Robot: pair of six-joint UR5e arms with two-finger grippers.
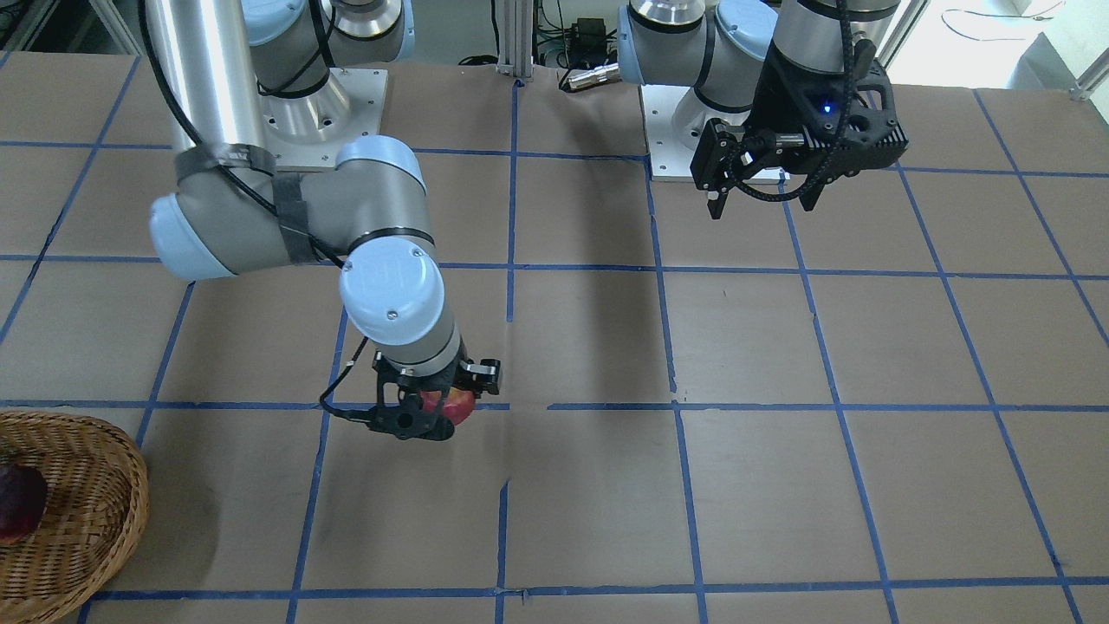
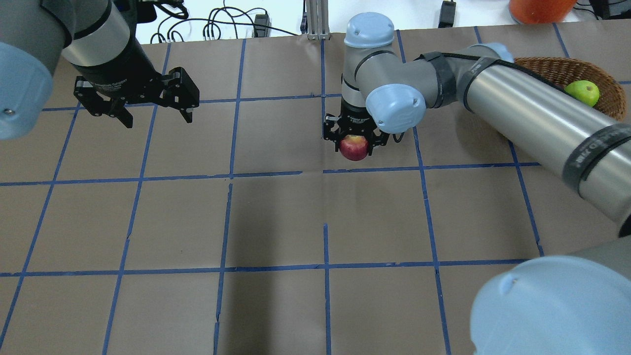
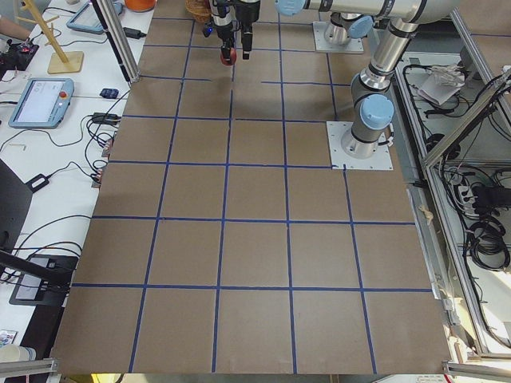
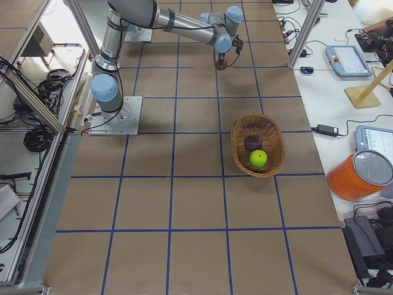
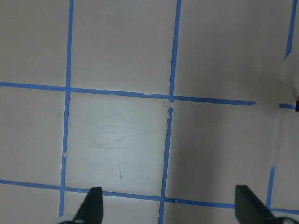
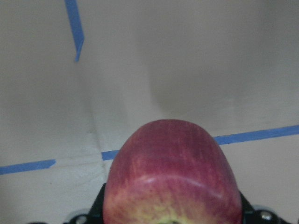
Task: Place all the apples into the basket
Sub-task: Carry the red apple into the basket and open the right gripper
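Observation:
My right gripper (image 2: 355, 140) is shut on the red apple (image 2: 354, 148) with the yellowish patch, near the table's middle, above the brown paper. The apple fills the bottom of the right wrist view (image 6: 173, 172) and also shows in the front view (image 1: 452, 404). The wicker basket (image 2: 611, 84) stands at the far right, an arm's reach from that gripper. It holds the lime green apple (image 2: 582, 92) and the dark maroon apple (image 4: 252, 142). My left gripper (image 2: 153, 109) is open and empty, above the table at the far left.
The table is covered in brown paper with a blue tape grid (image 2: 325, 172). An orange container (image 4: 362, 175) and tablets (image 4: 349, 60) sit on the side bench beyond the basket. The two arm bases (image 1: 321, 113) stand on the robot's side.

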